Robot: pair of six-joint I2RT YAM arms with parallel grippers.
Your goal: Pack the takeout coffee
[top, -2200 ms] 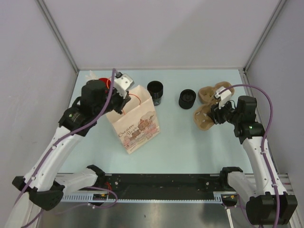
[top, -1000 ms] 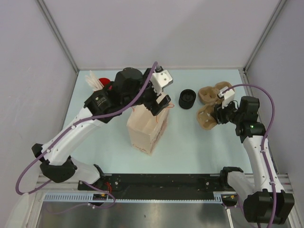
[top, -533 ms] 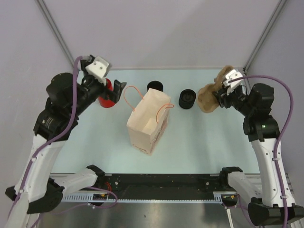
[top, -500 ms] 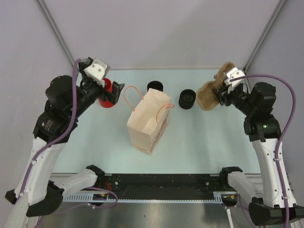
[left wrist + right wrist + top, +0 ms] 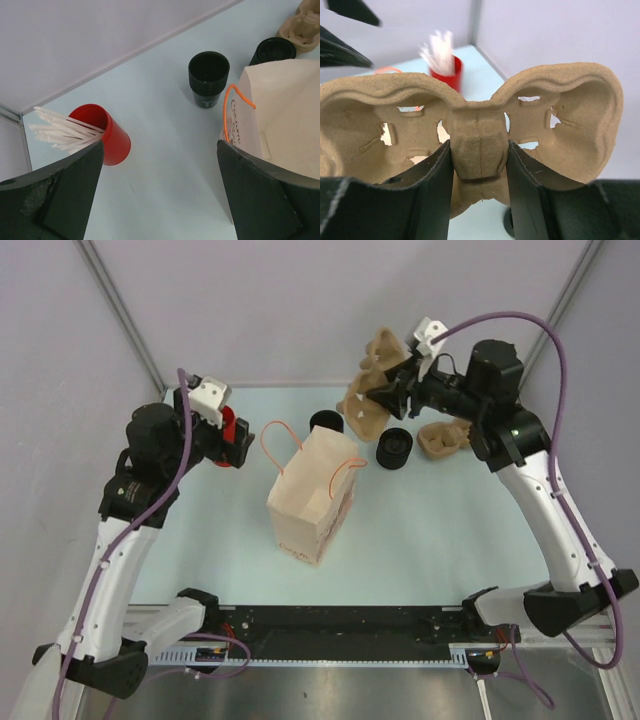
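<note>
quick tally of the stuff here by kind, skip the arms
carriers: 2, the lifted carrier and the lying carrier
paper bag: 1
black cup: 1
squat black piece: 1
red cup with white sticks: 1
total: 6

The setting was shown to be a robotics test cell in a laboratory. A pale blue-green tabletop (image 5: 420,540) was enclosed on three sides by plain lilac-grey wall panels (image 5: 330,310), which were joined at the corners by bare aluminium posts (image 5: 121,312). A white-and-black left robot arm (image 5: 110,560) and a matching right robot arm (image 5: 560,525) were bolted to a black mounting rail (image 5: 350,632), and purple cables (image 5: 505,313) were looped along them.
</note>
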